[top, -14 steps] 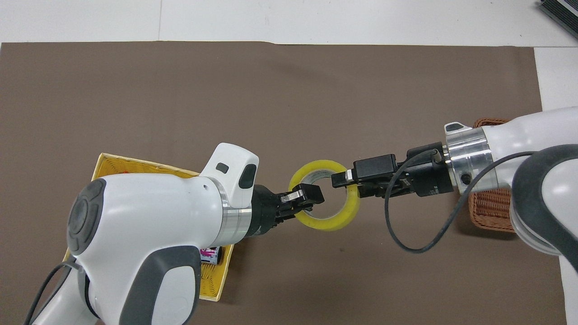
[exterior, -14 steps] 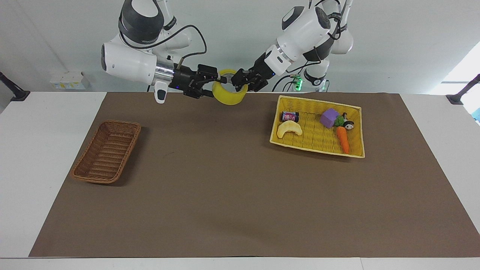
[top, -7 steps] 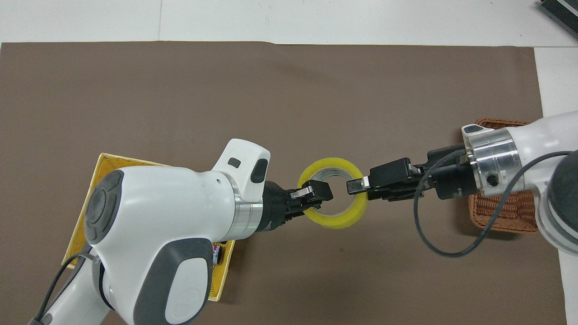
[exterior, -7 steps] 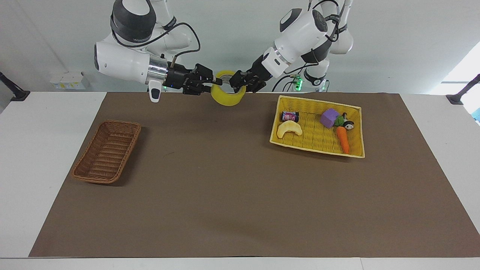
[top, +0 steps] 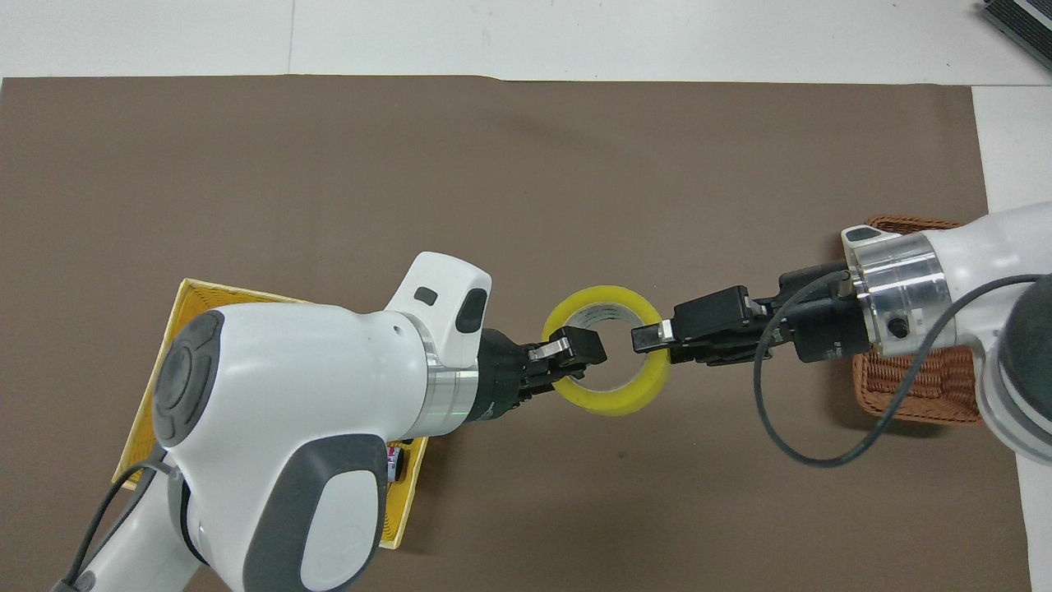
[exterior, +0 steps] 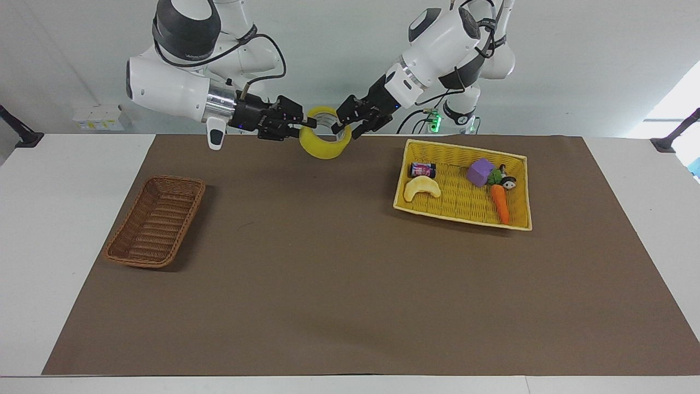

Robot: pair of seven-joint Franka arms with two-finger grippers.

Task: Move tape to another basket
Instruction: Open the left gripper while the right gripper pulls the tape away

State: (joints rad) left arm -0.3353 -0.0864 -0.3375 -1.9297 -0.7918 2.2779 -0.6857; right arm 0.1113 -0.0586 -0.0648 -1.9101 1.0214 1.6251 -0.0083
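Both arms are slanted downward toward each other above the middle of the brown mat [exterior: 328,284] on the counter [exterior: 49,230], with the wrists turned so that each tool points slantwise down toward the other. The tape [exterior: 324,149] is held in the air between them, over the mat, its open ring facing up and toward the camera in the overhead view. The right tool [exterior: 308,125] is clamped on the wall of the roll at the edge toward the right arm's end, one finger over the roll's upper face and one under its lower face. The left tool [exterior: 344,125] is set against the roll's wall at the edge toward the left arm's end; whether it is open or gripping cannot be told. The facing view shows that the tape hangs well above the counter, and that the brown wicker basket [exterior: 156,221] lies well apart from it toward the right arm's end, while the yellow basket [exterior: 459,201] toward the left arm's end holds a carrot [exterior: 500,203], a purple block [exterior: 480,172], a pale crescent toy [exterior: 421,187] and a small can [exterior: 423,169]. In the overhead view those contents are largely hidden by the left arm and both baskets are partly covered, but the grey-white core inside the ring and the right tool's pinch on the wall are seen more plainly.
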